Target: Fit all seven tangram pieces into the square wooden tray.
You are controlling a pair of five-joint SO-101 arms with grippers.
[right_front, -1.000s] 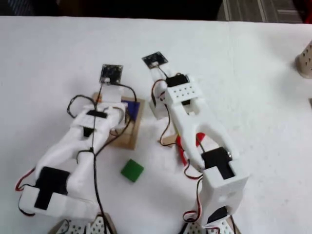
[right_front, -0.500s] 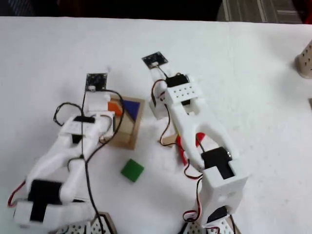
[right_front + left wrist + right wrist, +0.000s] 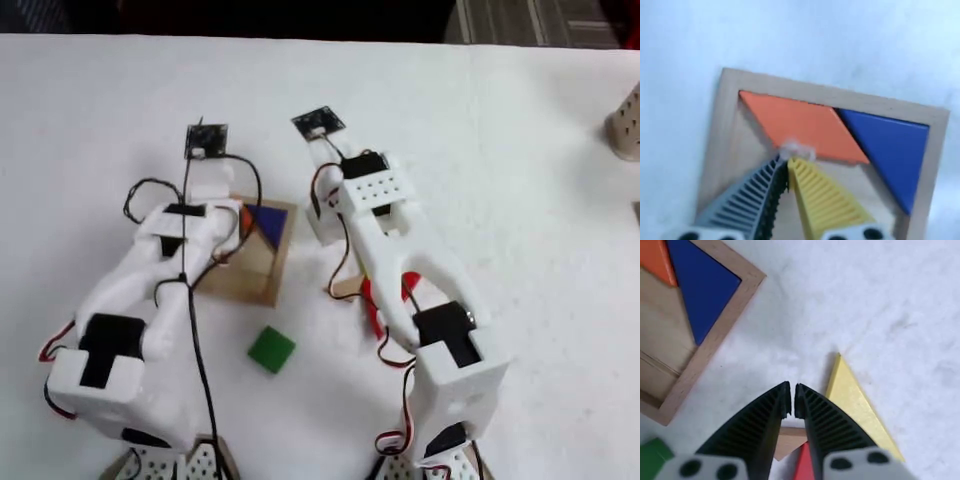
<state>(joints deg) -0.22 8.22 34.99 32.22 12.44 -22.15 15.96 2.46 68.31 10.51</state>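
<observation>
My left gripper [image 3: 786,162] hangs over the square wooden tray [image 3: 730,80] with its jaws pressed together, holding nothing. The tips sit against the near edge of the orange parallelogram [image 3: 805,125], and I judge this to be a closed-finger nudge to seat the piece against the tray wall. The blue triangle [image 3: 890,145] lies in the corner beside it, touching it.

My right gripper [image 3: 791,395], jaws also together and empty, is parked low over the table just beside the yellow triangle [image 3: 855,400]. A wood-coloured piece [image 3: 787,440] and a red piece [image 3: 802,467] lie under it. The green square [image 3: 271,350] waits near the tray.

Since half a second ago the left arm has swung back inward over the tray. The right arm and the loose pieces have not shifted.
</observation>
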